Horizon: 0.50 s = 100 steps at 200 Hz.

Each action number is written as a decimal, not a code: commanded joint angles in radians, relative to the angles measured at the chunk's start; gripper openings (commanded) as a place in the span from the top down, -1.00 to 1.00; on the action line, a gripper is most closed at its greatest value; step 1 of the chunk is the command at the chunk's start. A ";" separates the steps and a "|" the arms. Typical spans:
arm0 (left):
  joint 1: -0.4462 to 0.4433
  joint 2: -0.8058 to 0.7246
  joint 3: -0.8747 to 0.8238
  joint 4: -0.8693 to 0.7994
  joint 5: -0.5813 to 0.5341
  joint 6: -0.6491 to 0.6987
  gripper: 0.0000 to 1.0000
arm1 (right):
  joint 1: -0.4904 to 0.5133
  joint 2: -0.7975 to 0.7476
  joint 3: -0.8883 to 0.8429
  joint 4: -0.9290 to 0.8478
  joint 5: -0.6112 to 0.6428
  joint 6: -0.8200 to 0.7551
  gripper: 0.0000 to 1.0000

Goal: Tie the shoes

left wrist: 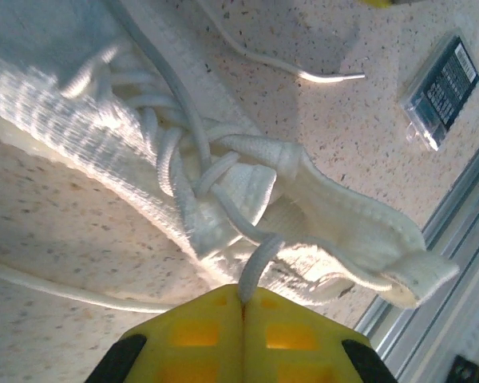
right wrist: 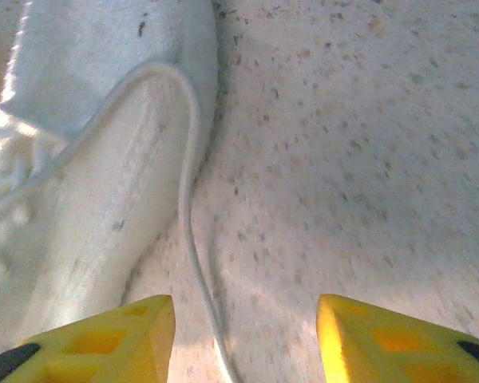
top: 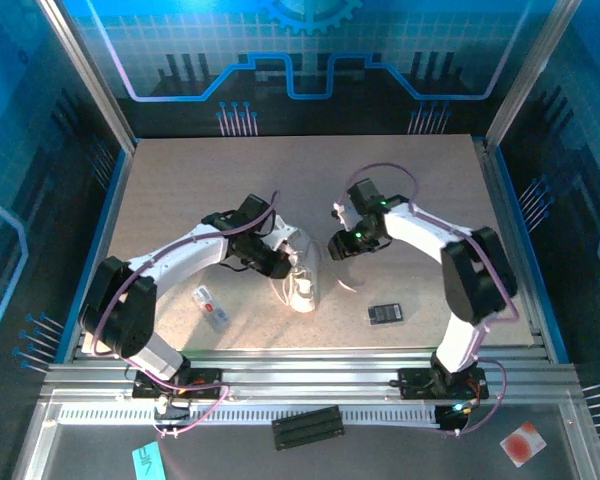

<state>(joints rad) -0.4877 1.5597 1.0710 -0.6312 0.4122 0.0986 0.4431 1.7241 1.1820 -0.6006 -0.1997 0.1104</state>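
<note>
Left wrist camera shows the left gripper (left wrist: 242, 307) pinched tight on a lace (left wrist: 254, 263) of the sneaker (left wrist: 128, 152) (lying on the table (top: 180, 180)); the right gripper (right wrist: 246, 319) gapes wide just beside that sneaker.

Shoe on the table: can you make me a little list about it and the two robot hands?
shoe: white sneaker lying on the table, laces loose
left gripper: shut, pinching a lace
right gripper: open, a loose lace end on the table between its fingers
nearby: black rectangle, white tag
</note>
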 commanded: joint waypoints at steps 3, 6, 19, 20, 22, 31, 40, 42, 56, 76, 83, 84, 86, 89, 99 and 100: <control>0.033 -0.030 0.048 -0.088 0.001 0.165 1.00 | 0.010 -0.159 -0.072 0.065 0.048 -0.056 -0.06; 0.038 -0.031 0.050 -0.088 0.007 0.173 1.00 | 0.014 -0.176 -0.082 0.073 0.049 -0.062 -0.06; 0.057 -0.040 0.056 -0.079 0.027 0.202 1.00 | 0.048 -0.241 -0.121 0.122 0.042 -0.090 -0.06; 0.058 -0.041 0.056 -0.077 0.030 0.204 1.00 | 0.051 -0.245 -0.123 0.126 0.042 -0.092 -0.06; 0.061 -0.042 0.056 -0.074 0.035 0.209 1.00 | 0.057 -0.253 -0.127 0.135 0.041 -0.097 -0.06; 0.075 -0.050 0.058 -0.062 0.054 0.225 1.00 | 0.089 -0.283 -0.149 0.183 0.037 -0.119 -0.05; 0.087 -0.058 0.052 -0.040 0.072 0.237 1.00 | 0.122 -0.302 -0.170 0.237 0.034 -0.139 -0.04; 0.091 -0.061 0.051 -0.035 0.078 0.239 1.00 | 0.126 -0.305 -0.175 0.251 0.031 -0.144 -0.03; 0.107 -0.075 0.035 0.013 0.112 0.254 1.00 | 0.171 -0.311 -0.202 0.345 0.005 -0.164 -0.01; 0.116 -0.088 0.009 0.107 0.175 0.261 1.00 | 0.213 -0.280 -0.228 0.469 -0.030 -0.182 0.01; 0.117 -0.089 0.003 0.136 0.194 0.259 1.00 | 0.222 -0.263 -0.232 0.503 -0.045 -0.183 0.00; 0.116 -0.089 0.003 0.140 0.196 0.259 1.00 | 0.223 -0.260 -0.232 0.507 -0.046 -0.184 0.00; 0.116 -0.089 0.001 0.148 0.202 0.260 1.00 | 0.225 -0.254 -0.232 0.516 -0.054 -0.184 0.00; 0.116 -0.089 0.000 0.158 0.211 0.259 1.00 | 0.228 -0.248 -0.231 0.527 -0.064 -0.184 0.00; 0.116 -0.083 -0.002 0.186 0.234 0.258 1.00 | 0.238 -0.218 -0.229 0.560 -0.091 -0.189 0.00; 0.117 -0.083 -0.001 0.188 0.237 0.258 1.00 | 0.238 -0.215 -0.228 0.563 -0.092 -0.189 0.00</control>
<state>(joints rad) -0.3801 1.5051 1.0859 -0.5655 0.5259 0.3199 0.6559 1.4521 0.9649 -0.2142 -0.2150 -0.0406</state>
